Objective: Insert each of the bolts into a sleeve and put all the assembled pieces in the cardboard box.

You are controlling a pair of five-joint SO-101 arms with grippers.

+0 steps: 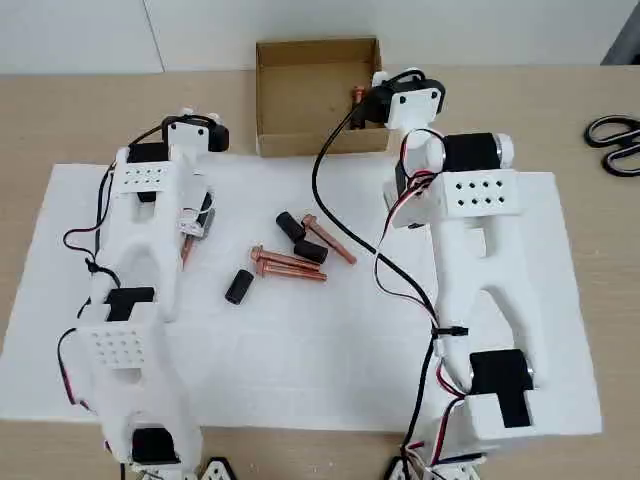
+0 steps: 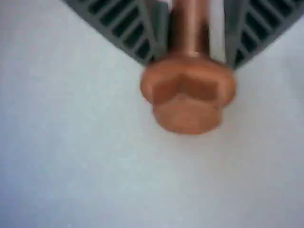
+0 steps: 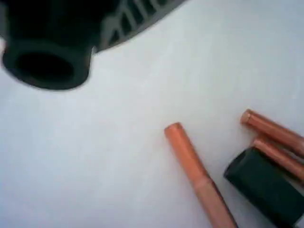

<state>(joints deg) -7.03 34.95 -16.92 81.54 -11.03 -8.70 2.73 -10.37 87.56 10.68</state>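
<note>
Copper bolt [image 2: 187, 95] is clamped in the left gripper [image 2: 190, 54], its jaws closed on the shank just behind the hex head, with the white sheet [image 2: 71, 166] underneath. From above, that gripper is seen well apart from the box [image 1: 305, 95], off to its front left. A black sleeve [image 3: 47, 52] is held by the right gripper [image 1: 375, 100], which is closed on its body with the open bore left free. In the high view that gripper is placed over the sheet, off the box's front right, and its arm's black joint is at the box's right wall, with something copper just beside it; what exactly cannot be told. Loose bolts [image 1: 288, 264] and loose sleeves [image 1: 295, 228] are scattered on the sheet in front of the box, so most of the job is judged undone.

Now the risks. The two held parts are well apart, and a long approach must be lined up. If the bolt tip is brought in tilted, the sleeve's rim could be struck and either part twisted in its grip. The round shank could be squeezed out of the jaws. A black cable [image 1: 318, 170] is looped down from the box's front edge, close to the loose pieces, and they could be swept or set rolling by it.
</note>
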